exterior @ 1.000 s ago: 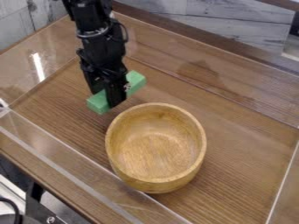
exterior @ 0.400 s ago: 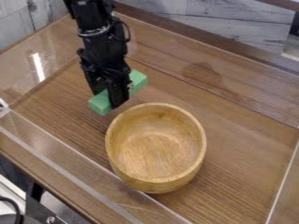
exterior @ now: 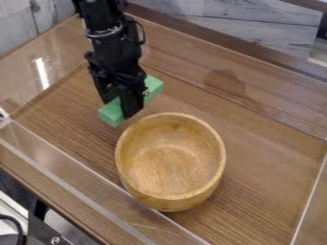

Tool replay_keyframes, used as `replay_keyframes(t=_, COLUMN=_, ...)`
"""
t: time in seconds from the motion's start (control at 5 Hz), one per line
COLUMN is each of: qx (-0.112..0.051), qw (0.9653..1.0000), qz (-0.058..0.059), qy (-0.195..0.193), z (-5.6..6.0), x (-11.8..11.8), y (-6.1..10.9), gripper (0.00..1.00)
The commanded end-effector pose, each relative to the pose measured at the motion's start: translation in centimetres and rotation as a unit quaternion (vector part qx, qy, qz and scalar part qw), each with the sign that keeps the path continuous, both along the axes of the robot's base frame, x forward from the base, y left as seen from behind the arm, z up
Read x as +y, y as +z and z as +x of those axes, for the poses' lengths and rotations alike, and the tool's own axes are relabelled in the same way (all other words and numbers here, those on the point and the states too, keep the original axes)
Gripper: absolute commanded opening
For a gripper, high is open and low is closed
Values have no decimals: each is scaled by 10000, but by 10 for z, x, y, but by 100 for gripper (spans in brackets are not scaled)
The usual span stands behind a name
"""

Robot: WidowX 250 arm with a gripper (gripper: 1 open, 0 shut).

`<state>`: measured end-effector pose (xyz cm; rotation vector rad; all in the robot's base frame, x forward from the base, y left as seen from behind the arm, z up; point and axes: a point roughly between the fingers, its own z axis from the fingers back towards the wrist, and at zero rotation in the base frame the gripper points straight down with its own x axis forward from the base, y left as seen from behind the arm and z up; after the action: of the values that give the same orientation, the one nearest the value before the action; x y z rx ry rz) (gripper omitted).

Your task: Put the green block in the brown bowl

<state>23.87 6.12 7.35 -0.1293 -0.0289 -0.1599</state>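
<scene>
The green block [exterior: 114, 115] is a bright green bar just left of and behind the brown bowl [exterior: 171, 160]. My black gripper [exterior: 122, 105] points straight down over the block's middle, its fingers shut on the block's sides. Both ends of the block stick out from behind the fingers. Whether the block rests on the table or hangs just above it I cannot tell. The wooden bowl sits empty on the table, close to the block's lower right.
The wooden table [exterior: 255, 105] has low clear walls along the left and front edges [exterior: 52, 163]. A grey wall runs behind at the upper right.
</scene>
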Motion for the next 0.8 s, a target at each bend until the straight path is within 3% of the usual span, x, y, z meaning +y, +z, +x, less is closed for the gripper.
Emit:
replay_keyframes(t=0.0, qx=-230, qw=9997, qz=103, qy=2, z=2, x=-2, y=15, gripper=0)
replay_keyframes(t=0.6, qx=-239, qw=9996, qz=103, qy=96, z=-5, x=-11, y=20, gripper=0)
